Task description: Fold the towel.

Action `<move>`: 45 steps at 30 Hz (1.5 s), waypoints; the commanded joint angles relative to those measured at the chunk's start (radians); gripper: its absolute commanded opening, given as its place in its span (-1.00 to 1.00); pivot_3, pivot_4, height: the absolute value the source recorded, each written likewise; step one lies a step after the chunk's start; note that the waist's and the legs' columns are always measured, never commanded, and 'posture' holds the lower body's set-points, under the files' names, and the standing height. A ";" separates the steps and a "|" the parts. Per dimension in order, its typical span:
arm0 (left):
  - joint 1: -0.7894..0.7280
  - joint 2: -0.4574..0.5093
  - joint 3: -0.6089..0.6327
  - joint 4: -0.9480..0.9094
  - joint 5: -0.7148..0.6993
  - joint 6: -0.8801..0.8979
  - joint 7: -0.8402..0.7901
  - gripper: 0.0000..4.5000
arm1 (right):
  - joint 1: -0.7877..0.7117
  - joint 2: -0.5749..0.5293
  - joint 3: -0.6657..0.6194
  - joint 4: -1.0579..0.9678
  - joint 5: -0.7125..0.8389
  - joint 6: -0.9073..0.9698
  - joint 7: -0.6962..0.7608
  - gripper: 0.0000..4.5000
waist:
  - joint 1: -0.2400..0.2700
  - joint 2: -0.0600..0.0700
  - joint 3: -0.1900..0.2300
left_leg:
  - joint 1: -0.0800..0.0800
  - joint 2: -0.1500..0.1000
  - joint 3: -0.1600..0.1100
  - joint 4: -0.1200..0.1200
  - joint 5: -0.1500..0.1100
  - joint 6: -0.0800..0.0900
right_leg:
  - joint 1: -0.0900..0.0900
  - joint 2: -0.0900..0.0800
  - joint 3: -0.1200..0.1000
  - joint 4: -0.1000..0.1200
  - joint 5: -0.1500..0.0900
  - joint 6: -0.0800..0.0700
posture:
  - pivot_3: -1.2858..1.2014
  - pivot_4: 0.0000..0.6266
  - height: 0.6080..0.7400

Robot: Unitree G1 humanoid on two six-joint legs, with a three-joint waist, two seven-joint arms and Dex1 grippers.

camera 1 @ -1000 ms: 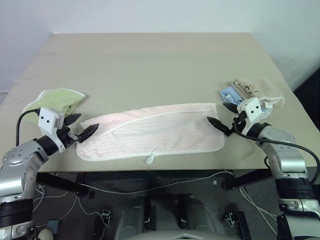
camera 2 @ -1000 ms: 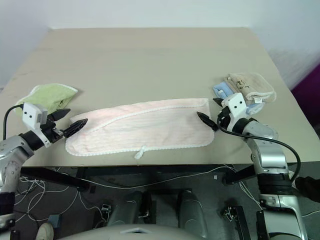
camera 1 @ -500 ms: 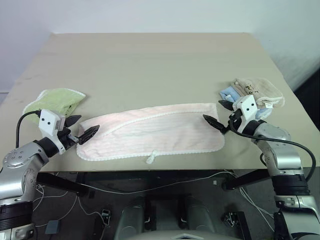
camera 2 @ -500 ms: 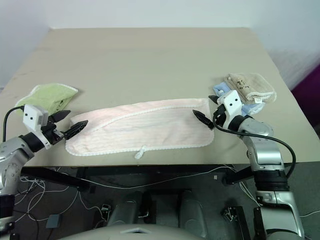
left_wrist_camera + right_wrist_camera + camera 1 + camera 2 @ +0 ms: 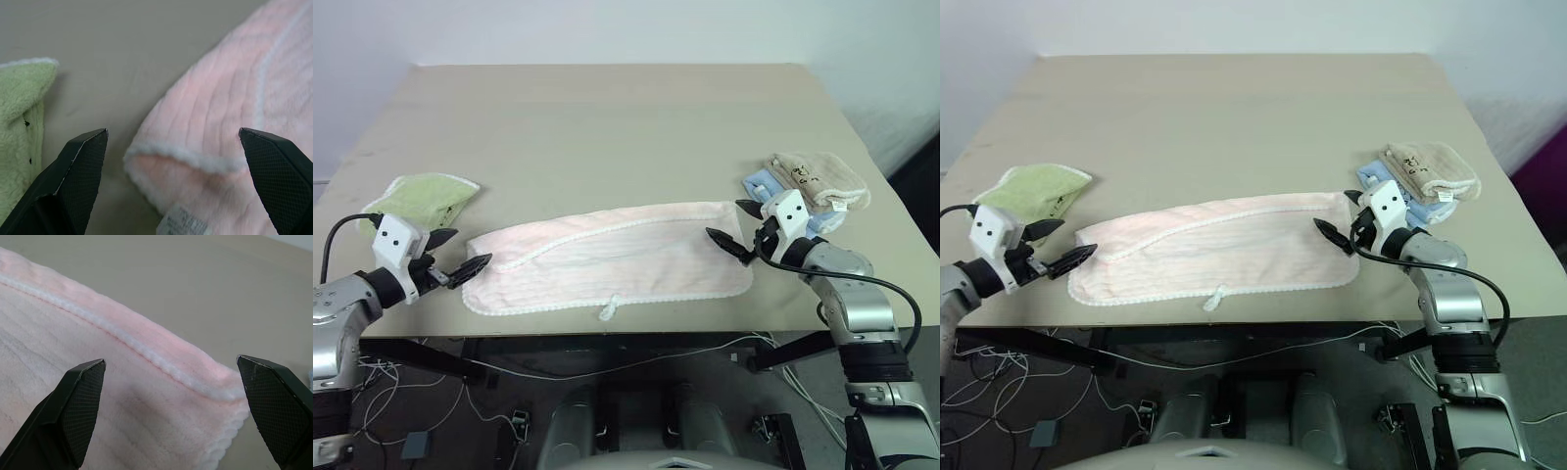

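Observation:
The pale pink towel lies flat along the table's front edge, folded lengthwise, with white scalloped trim and a small white tag at its near edge. My left gripper hovers open just off the towel's left end, and between its fingers the rounded pink corner shows. Over the towel's right end my right gripper stands open, with the trimmed far corner lying between its fingers. Neither gripper holds anything.
A folded light green towel lies behind my left gripper. Folded beige and light blue cloths sit close behind my right gripper. The tan table stretches bare beyond the towel; its front edge runs just below the towel.
My left gripper has drawn back to the left, off the towel's left end, and rolled a little. The right gripper has moved a little to the left, farther over the towel. The towel lies as before.

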 commanded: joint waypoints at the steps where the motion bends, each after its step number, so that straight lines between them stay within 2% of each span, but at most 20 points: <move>1: -0.030 0.052 -0.042 0.036 0.028 -0.103 -0.122 1.00 | 0.002 0.013 0.001 -0.012 -0.006 -0.027 -0.010 1.00 | 0.000 0.000 0.000 | 0.000 0.000 0.000 0.000 0.000 0.000 | 0.000 0.000 0.000 0.000 0.000 0.000 | 0.03 -0.52 1.00; 8: -0.133 0.113 -0.153 0.179 0.120 -0.270 -0.264 1.00 | 0.014 0.047 0.010 -0.012 -0.014 -0.043 -0.035 1.00 | -0.002 0.000 0.000 | -0.001 0.000 0.000 -0.001 0.000 0.000 | -0.002 -0.001 0.000 0.000 0.000 0.000 | 0.03 -0.52 1.00; 12: -0.208 0.114 -0.204 0.257 0.166 -0.333 -0.294 1.00 | 0.030 0.061 0.003 -0.021 -0.015 -0.049 -0.051 1.00 | 0.000 0.000 0.000 | -0.002 0.000 0.000 -0.001 0.000 0.000 | -0.003 0.000 0.000 0.000 0.000 0.000 | 0.03 -0.52 1.00; 21: -0.351 0.075 -0.295 0.443 0.271 -0.485 -0.263 1.00 | 0.060 0.062 -0.017 -0.051 -0.008 -0.049 -0.076 1.00 | -0.001 0.000 0.000 | -0.003 0.000 0.001 0.000 0.000 0.001 | -0.003 0.001 0.000 0.001 0.000 0.000 | 0.03 -0.52 1.00; 34: -0.455 0.068 -0.319 0.604 0.332 -0.680 -0.207 1.00 | 0.059 0.062 -0.023 -0.051 -0.007 -0.049 -0.077 1.00 | -0.001 0.000 0.000 | -0.003 0.000 0.001 0.000 0.000 0.001 | -0.003 0.001 0.000 0.001 0.000 0.000 | 0.03 -0.52 1.00; 37: -0.448 0.073 -0.314 0.604 0.322 -0.693 -0.221 0.59 | 0.052 0.063 -0.021 -0.042 -0.008 -0.052 -0.074 1.00 | 0.000 0.000 0.000 | -0.003 0.000 0.001 0.000 0.000 0.001 | -0.003 0.001 0.000 0.001 0.000 0.000 | 0.03 -0.52 1.00; 45: -0.412 0.078 -0.293 0.561 0.263 -0.679 -0.285 -0.67 | 0.034 0.070 -0.011 -0.029 -0.012 -0.056 -0.070 1.00 | -0.001 0.000 0.000 | -0.003 0.000 0.001 0.000 0.001 0.001 | -0.003 0.001 0.000 0.001 0.000 0.000 | 0.03 -0.52 1.00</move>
